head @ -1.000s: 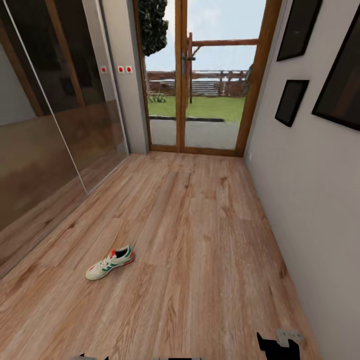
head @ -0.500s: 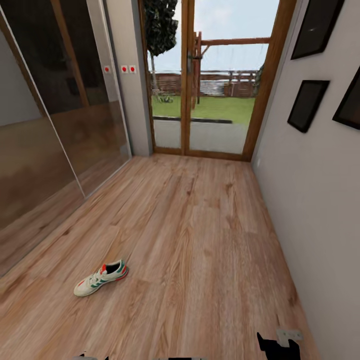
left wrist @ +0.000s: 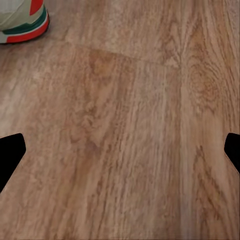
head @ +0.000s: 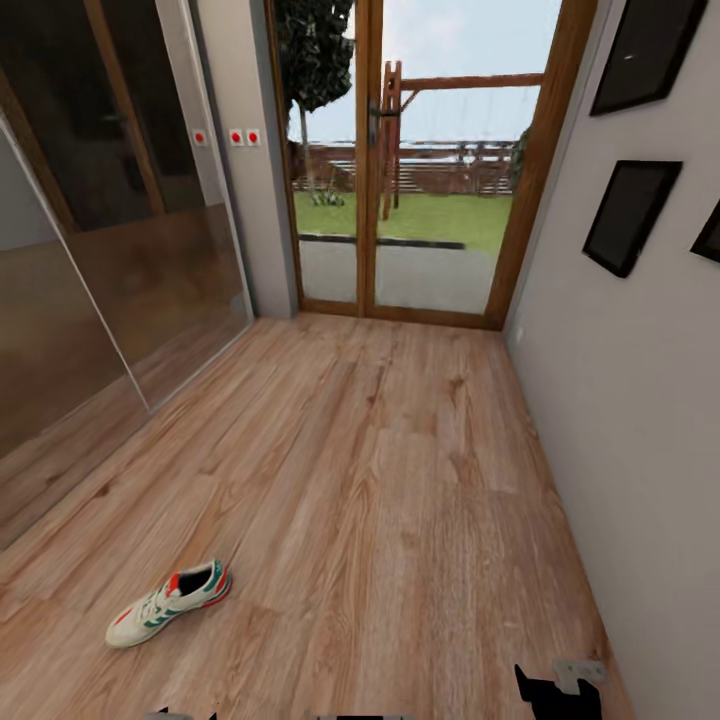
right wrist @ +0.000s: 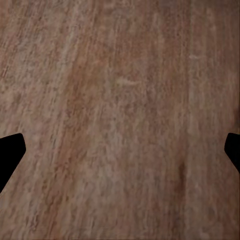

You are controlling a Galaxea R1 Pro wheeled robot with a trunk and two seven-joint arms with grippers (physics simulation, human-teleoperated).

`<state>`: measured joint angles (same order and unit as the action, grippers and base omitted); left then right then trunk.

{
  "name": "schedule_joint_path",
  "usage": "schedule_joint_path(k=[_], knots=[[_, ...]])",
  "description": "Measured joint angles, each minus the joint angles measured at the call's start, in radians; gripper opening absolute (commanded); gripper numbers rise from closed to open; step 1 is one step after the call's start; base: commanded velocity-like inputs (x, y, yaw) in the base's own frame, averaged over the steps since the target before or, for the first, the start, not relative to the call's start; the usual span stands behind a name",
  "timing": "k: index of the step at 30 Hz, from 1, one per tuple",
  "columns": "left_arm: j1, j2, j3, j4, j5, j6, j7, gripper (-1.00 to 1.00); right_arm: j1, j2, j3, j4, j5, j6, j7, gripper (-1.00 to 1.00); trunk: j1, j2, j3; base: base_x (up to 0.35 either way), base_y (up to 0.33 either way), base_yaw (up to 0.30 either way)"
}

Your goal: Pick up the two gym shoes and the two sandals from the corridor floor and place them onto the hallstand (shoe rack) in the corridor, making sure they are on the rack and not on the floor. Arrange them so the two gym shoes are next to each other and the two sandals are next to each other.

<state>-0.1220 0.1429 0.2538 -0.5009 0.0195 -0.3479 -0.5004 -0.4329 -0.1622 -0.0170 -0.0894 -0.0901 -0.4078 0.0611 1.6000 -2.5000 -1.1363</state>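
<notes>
One gym shoe (head: pixel 168 603), cream-white with green stripes and red accents, lies on its sole on the corridor floor (head: pixel 400 500) at the lower left of the head view. Its red and green heel (left wrist: pixel 25 22) shows at the edge of the left wrist view. My left gripper (left wrist: pixel 120 152) hangs open over bare planks, a short way from that heel. My right gripper (right wrist: pixel 120 152) is also open above bare floor, with nothing between its fingers. The two sandals and the hallstand are out of view.
A glass double door (head: pixel 400 200) to a garden closes the corridor's far end. Mirrored sliding panels (head: pixel 110 300) line the left side. A white wall with dark picture frames (head: pixel 630 215) runs along the right. A dark part of my right arm (head: pixel 560 690) shows at the bottom.
The whole head view has shifted, so the camera has moved forward along the corridor. The gym shoe now sits lower and further left in the picture but has not moved on the floor.
</notes>
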Motion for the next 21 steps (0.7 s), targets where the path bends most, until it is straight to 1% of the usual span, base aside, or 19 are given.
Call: schedule_joint_path(k=[21], knots=[[0.000, 0.000, 0.000, 0.000, 0.000, 0.000, 0.000, 1.00, 0.000, 0.002, 0.001, -0.001, 0.000, 0.000, 0.000, 1.00, 0.000, 0.000, 0.000, 0.339, -0.002, 0.000]])
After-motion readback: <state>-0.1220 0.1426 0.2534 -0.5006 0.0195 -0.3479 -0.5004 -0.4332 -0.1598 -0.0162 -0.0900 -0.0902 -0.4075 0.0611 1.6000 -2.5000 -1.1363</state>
